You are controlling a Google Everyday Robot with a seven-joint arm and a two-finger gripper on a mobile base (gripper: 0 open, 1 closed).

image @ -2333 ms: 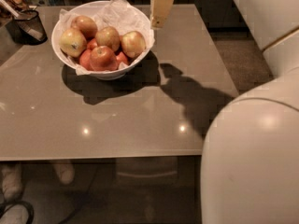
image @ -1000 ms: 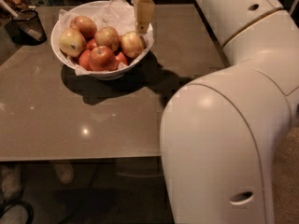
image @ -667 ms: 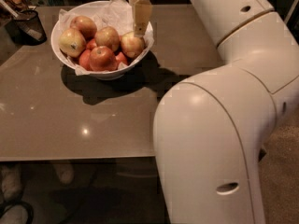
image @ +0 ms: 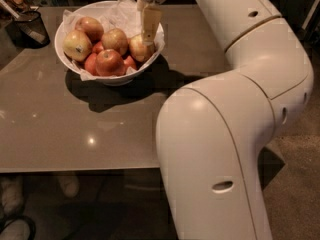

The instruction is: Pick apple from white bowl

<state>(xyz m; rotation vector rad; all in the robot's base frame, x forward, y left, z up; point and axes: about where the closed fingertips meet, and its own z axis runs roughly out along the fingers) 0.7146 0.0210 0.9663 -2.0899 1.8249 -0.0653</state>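
Note:
The white bowl, lined with crumpled white paper, stands at the back left of the grey table and holds several apples. The apple, pale yellow-gold with a reddish blush, lies at the bowl's right side. My gripper hangs at a slight tilt over the bowl's right rim, its tan tip right at this apple and covering part of it. A redder apple with a stem dimple lies in front. A yellow apple with a dark spot lies at the left.
A small dark mesh cup stands at the table's back left corner. My large white arm fills the right half of the view and hides the table's right side. Shoes show below the table's front edge.
My gripper has moved left from beside the bowl to over its right side, down to the right-hand apple. The arm has swung in and fills more of the view.

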